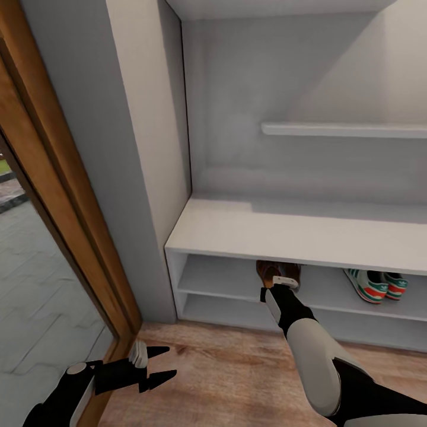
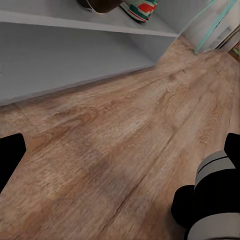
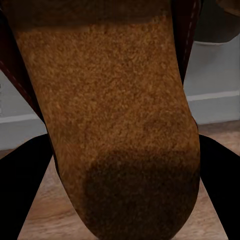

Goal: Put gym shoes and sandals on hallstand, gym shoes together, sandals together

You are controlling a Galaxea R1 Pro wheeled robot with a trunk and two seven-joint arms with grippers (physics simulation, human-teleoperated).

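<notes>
hallstand (image 1: 284, 234): pale-grey, bench top bare, two low open shelves under it, one wall shelf (image 1: 344, 129) above on the back panel. Right end cut off by the head view's edge.
gym shoes (image 1: 375, 283): both on the upper low shelf, right part, side by side and touching, heels toward the camera. Left wrist view catches one heel (image 2: 140, 9) on the shelf edge.
sandal (image 1: 277, 274): at the mouth of the upper low shelf, near the middle, well apart from the gym shoes. Right wrist view has its tan footbed (image 3: 115, 115) close up between the two dark fingers (image 3: 220, 185); dark worn heel patch nearest the camera.
right gripper (image 1: 280, 283): arm reaches forward to the shelf front, jaws closed on the sandal, one finger each side of it.
left gripper (image 1: 159, 363): low, over the corridor floor (image 1: 237, 367) near the door frame (image 1: 71, 196), jaws spread wide, nothing between them.
surroundings: grey wall panel just beside the hallstand's left end; wooden door frame with glass further left, grey paving outside. Teal-edged frame (image 2: 212, 25) far down the corridor in the left wrist view.
in the way: bench top overhang hides the sandal's front and the back of the shelf.
hard to tell: whether the sandal rests on the shelf or hangs just above it. A dark brown shape (image 2: 102, 5) beside the sneaker heel in the left wrist view is cut off at the edge.
</notes>
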